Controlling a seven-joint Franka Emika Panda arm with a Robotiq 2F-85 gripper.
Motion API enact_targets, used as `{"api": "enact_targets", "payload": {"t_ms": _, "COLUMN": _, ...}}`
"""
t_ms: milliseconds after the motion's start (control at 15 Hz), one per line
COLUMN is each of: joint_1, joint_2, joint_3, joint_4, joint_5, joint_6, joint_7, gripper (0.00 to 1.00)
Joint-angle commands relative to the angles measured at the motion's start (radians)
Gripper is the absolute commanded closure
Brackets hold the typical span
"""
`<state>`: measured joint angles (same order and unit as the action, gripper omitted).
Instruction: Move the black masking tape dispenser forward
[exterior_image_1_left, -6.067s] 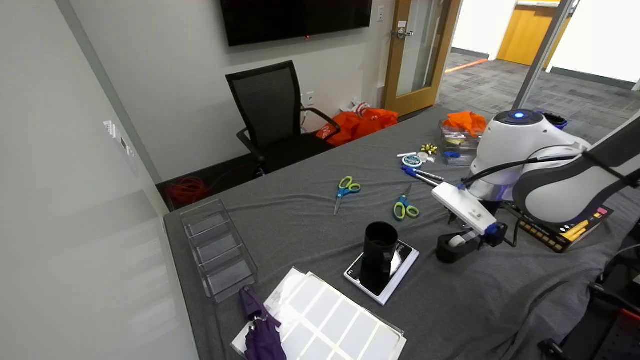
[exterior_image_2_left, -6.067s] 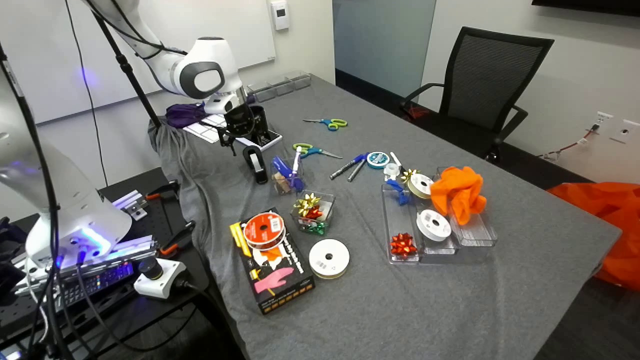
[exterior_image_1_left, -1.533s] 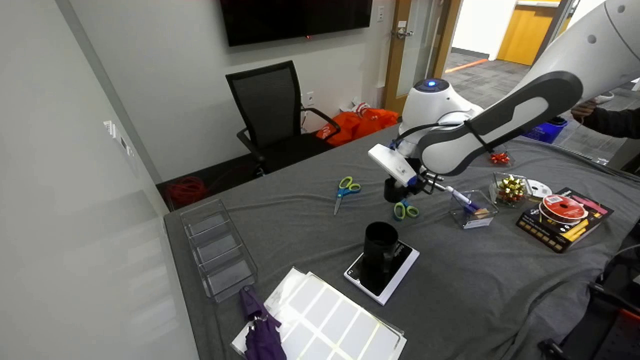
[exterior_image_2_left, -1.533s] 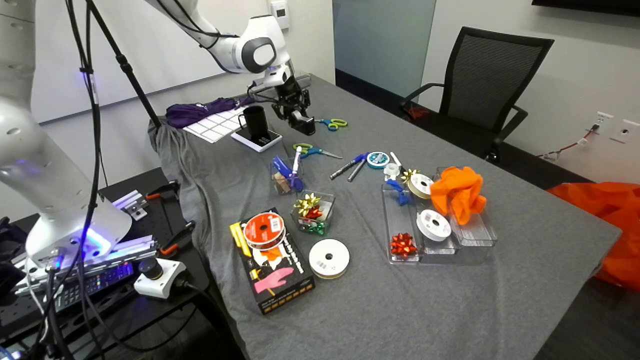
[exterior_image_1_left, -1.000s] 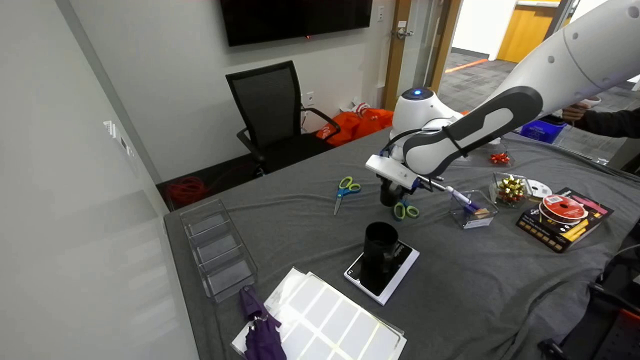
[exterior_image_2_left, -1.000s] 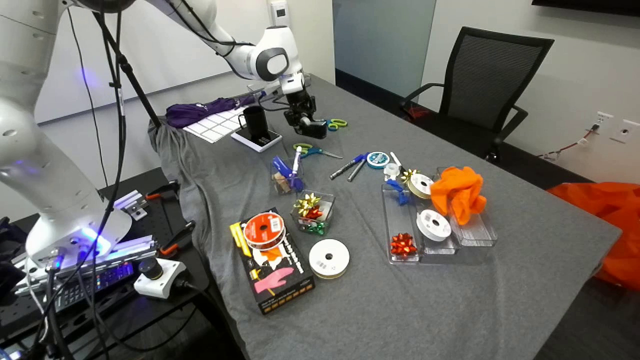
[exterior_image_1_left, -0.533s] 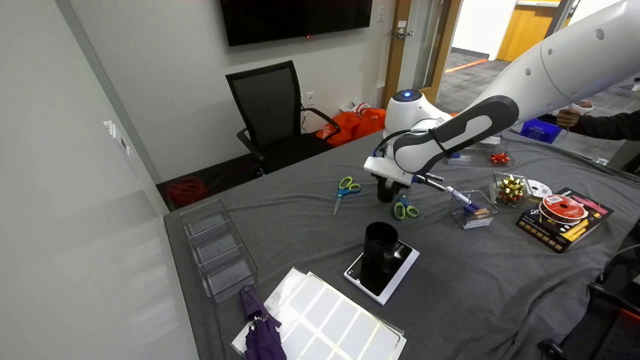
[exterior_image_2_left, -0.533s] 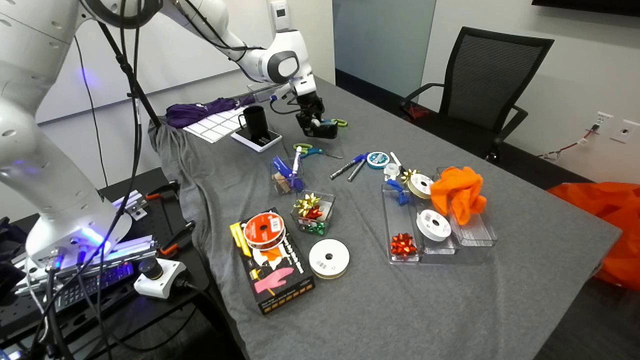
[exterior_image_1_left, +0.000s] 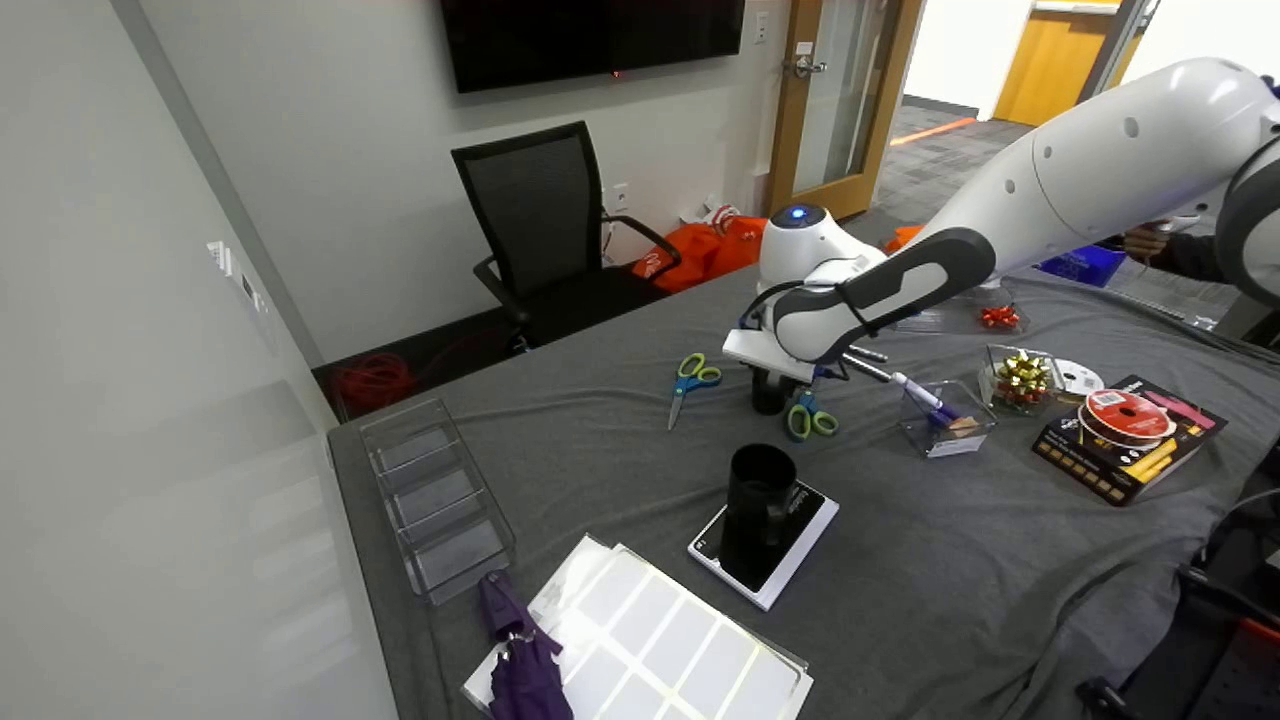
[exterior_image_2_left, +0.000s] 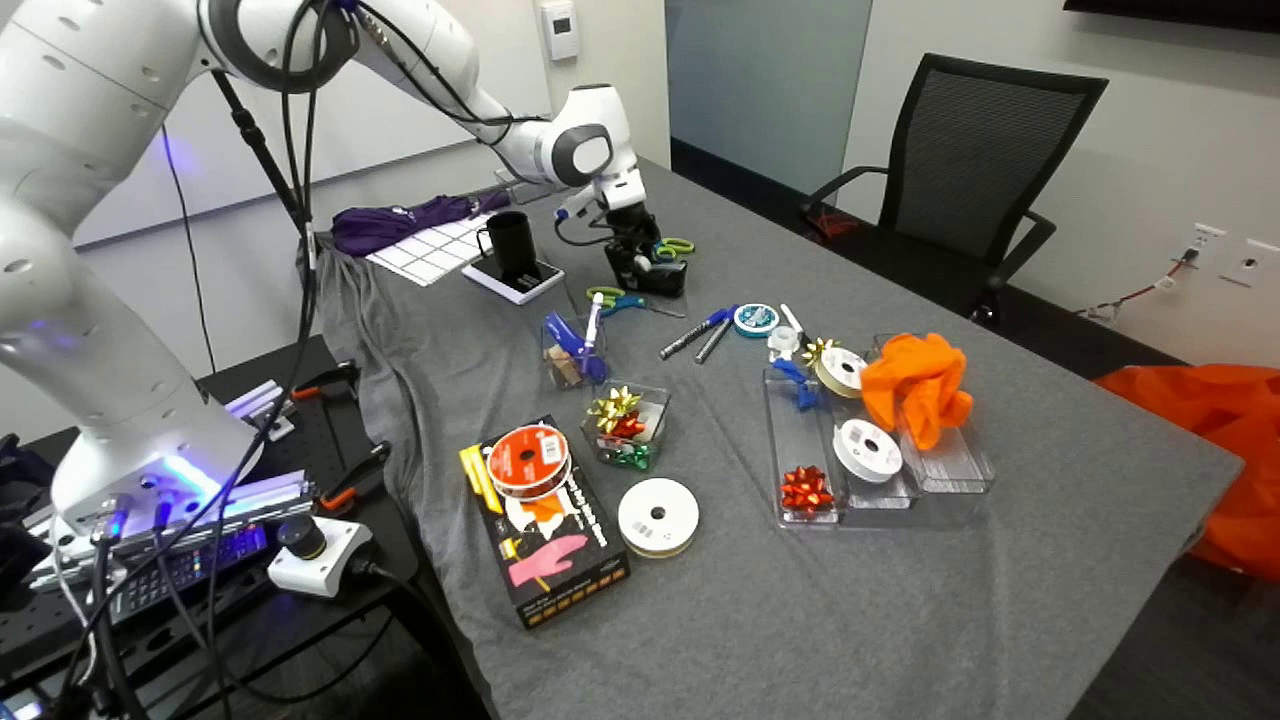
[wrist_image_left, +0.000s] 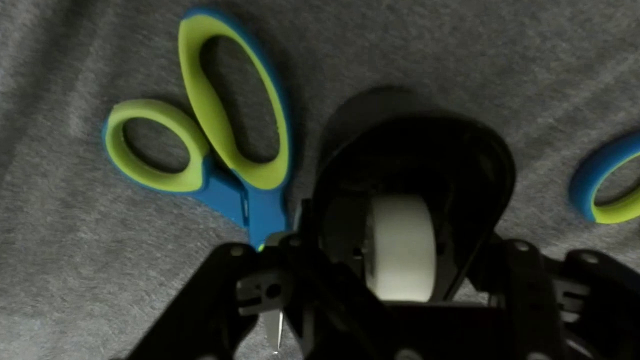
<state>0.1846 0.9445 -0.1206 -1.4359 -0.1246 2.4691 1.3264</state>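
My gripper (wrist_image_left: 400, 225) is opening around the black masking tape dispenser (wrist_image_left: 472, 160), with one finger along each side of it. A white tape roll (wrist_image_left: 402, 250) shows inside the dispenser's dark body. In both exterior views the dispenser (exterior_image_1_left: 768, 393) is low over the grey cloth between two pairs of scissors, below the arm's white wrist. From an exterior view the dispenser (exterior_image_2_left: 660, 280) hides part of a scissors blade behind or under it. Whether its base touches the cloth I cannot tell.
Green-blue scissors (wrist_image_left: 267, 205) lie close beside the dispenser; more scissors (exterior_image_1_left: 695, 378) lie on its other side. A black mug (exterior_image_1_left: 755, 500) stands on a white-edged box (exterior_image_1_left: 808, 545). Markers (exterior_image_2_left: 700, 335) and a clear bin of pens (exterior_image_2_left: 572, 350) are nearby.
About six seconds ago the dispenser stood by the pen bin, apart from the gripper. It has been gripped and carried to the scissors. Over the last second it has sunk lower and shifted slightly.
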Motion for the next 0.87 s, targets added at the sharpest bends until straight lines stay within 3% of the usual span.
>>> {"api": "enact_targets", "payload": {"t_ms": 0, "joint_1": 0.002, "joint_2": -0.001, "joint_3": -0.007, "joint_4": 0.025, "joint_5": 0.026, "joint_6": -0.022, "joint_7": -0.032, "gripper": 0.03}}
{"api": "enact_targets", "payload": {"t_ms": 800, "joint_1": -0.023, "joint_2": -0.286, "joint_3": 0.031, "joint_4": -0.276, "joint_5": 0.072, "joint_6": 0.039, "joint_7": -0.173, "gripper": 0.0}}
